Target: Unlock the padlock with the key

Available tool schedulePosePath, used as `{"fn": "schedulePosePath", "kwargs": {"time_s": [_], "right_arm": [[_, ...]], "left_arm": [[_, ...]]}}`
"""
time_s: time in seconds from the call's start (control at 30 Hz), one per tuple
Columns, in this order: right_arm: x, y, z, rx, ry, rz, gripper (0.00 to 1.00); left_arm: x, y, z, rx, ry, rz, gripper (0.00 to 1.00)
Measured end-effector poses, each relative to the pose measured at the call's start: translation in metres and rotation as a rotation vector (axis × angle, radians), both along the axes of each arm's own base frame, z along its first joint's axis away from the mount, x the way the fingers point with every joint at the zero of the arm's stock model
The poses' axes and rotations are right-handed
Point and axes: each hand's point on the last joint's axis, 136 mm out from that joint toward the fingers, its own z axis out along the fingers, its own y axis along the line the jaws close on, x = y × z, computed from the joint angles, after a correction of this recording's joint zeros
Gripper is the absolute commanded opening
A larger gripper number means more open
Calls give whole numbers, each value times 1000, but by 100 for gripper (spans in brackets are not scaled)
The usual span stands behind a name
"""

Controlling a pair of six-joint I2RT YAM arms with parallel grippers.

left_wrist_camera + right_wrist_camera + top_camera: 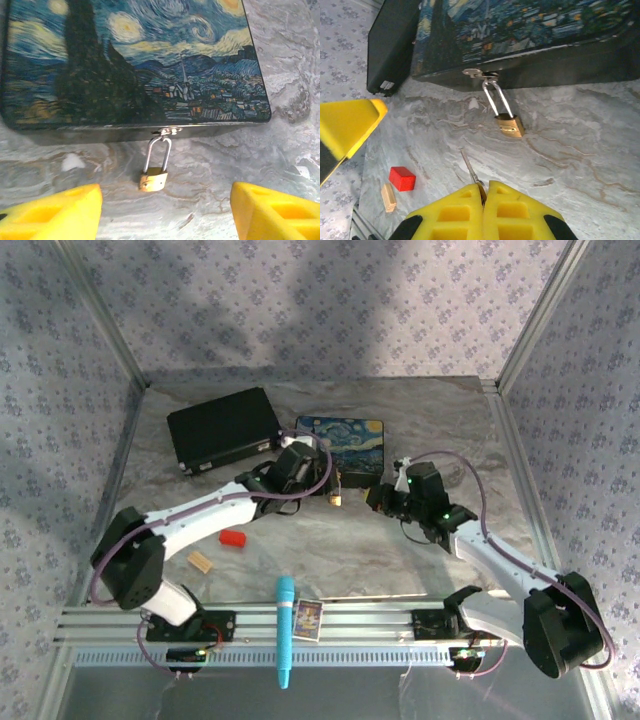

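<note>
The small brass padlock point(153, 179) lies on the marble tabletop, its silver shackle hooked through the hasp of the Starry Night painted box point(135, 60). My left gripper point(165, 215) hovers just in front of it, open, with its yellow fingers point(50, 212) spread either side and nothing between them. My right gripper point(484, 187) is shut on the key point(470, 167), whose thin blade points up and left, short of the padlock point(511, 125) and apart from it. From above, both grippers point(322, 485) point(378, 497) flank the padlock point(335, 498) at the box's front edge.
A black case point(222, 427) lies left of the painted box point(340, 435). A red block point(233, 539) and a tan wooden block point(200, 561) sit near the left arm. A teal pen point(285, 630) and a small card point(307, 620) rest on the front rail.
</note>
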Motion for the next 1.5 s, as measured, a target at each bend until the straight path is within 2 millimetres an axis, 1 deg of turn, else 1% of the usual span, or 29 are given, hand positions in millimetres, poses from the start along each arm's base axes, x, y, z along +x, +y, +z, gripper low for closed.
{"fn": "schedulePosePath", "kwargs": {"time_s": [0.07, 0.13, 0.23, 0.27, 0.33, 0.47, 0.53, 0.6, 0.8, 0.87, 0.9, 1.03, 1.1, 1.17, 1.27, 1.33, 1.43, 1.5], "right_arm": [[-1, -4, -6, -6, 12, -11, 0], [-2, -7, -12, -11, 23, -17, 0], [-4, -9, -18, -17, 37, -20, 0], [-5, -10, -20, -18, 40, -20, 0], [-5, -11, -21, -19, 42, -22, 0], [-6, -12, -23, -19, 46, -24, 0], [-5, -12, -22, -16, 46, -23, 0], [-5, -13, -22, -13, 47, -24, 0], [-4, -15, -20, -6, 42, -30, 0], [-4, -17, -21, -7, 43, -36, 0], [-3, -17, -21, -7, 45, -38, 0], [-3, -18, -21, -5, 46, -40, 0], [-3, -18, -21, -3, 47, -39, 0], [-3, -18, -21, -3, 47, -38, 0], [-3, -18, -21, -2, 47, -38, 0], [-3, -17, -22, 0, 46, -37, 0], [-3, -15, -28, 13, 65, -34, 0], [-4, -14, -34, 25, 89, -35, 0]], "left_arm": [[5, -9, -18, -7, 18, -27, 67], [7, -12, -36, 0, 29, -47, 66], [5, -15, -57, 21, 38, -82, 62], [7, -18, -62, 22, 36, -90, 62], [9, -24, -70, 23, 30, -112, 66], [13, -35, -83, 13, 14, -154, 66], [16, -37, -88, 11, 12, -153, 67], [18, -38, -92, 8, 10, -151, 67], [20, -43, -102, -22, 7, -161, 62], [18, -42, -105, -27, 14, -158, 55], [16, -42, -106, -28, 17, -157, 54], [12, -44, -108, -35, 23, -155, 43], [11, -45, -109, -46, 26, -147, 39], [10, -44, -111, -53, 31, -139, 38], [8, -42, -114, -55, 38, -123, 31], [7, -44, -114, -58, 35, -118, 30], [6, -46, -113, -65, 38, -108, 22], [6, -46, -113, -72, 41, -96, 20]]}}
